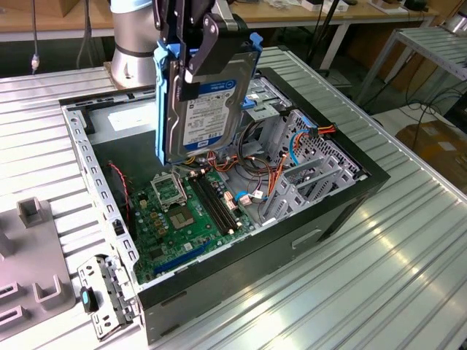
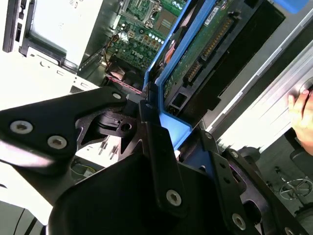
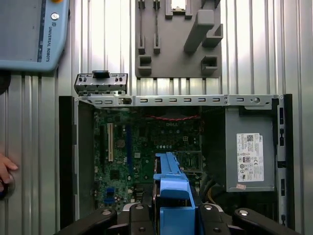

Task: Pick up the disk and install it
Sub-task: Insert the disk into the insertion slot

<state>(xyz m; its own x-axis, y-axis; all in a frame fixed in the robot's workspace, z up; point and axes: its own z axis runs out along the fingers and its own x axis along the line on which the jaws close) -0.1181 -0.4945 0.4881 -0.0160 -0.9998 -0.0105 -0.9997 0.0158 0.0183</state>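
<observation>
Fingers (image 1: 209, 45) clamp the disk (image 1: 208, 109) upright over the motherboard (image 1: 182, 213), its long axis near vertical.

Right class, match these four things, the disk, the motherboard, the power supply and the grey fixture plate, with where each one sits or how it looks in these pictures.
Things:
1. disk
2. motherboard
3. power supply
4. grey fixture plate

Descriptions:
A. lying flat on the floor of the open computer case
B. on the ribbed table, outside the case
C. held upright by the hand, above the case
D. a grey box with a white sticker, at one end of the case

Pairs: 1-C, 2-A, 3-D, 4-B.
</observation>
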